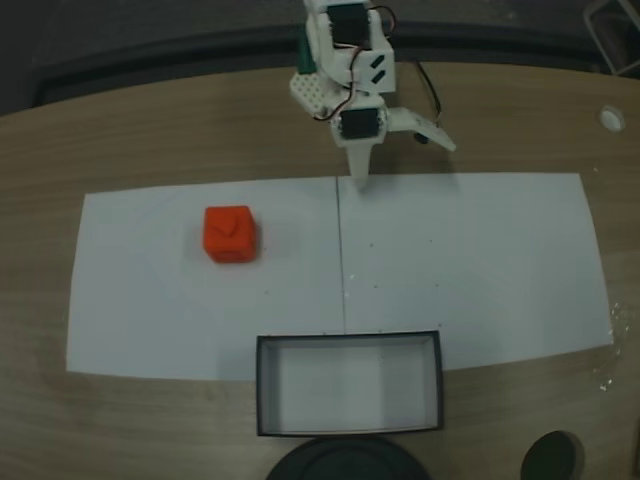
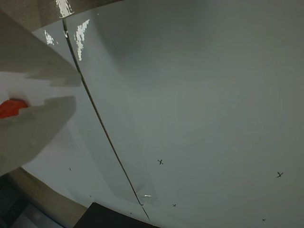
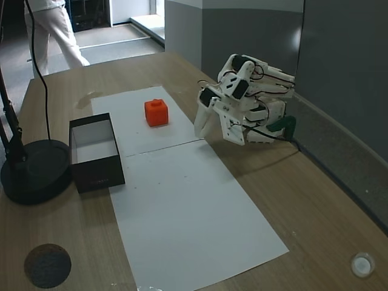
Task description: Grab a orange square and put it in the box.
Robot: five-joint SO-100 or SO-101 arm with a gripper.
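Fixed view: orange square lies well apart from gripper.

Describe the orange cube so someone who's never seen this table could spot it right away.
In a fixed view, find the long white paper sheet on the wooden table. On its left half, left of the dark centre line, sits the orange square, alone, the only bright-coloured thing, far smaller than the box.

orange square mostly hidden behind gripper.
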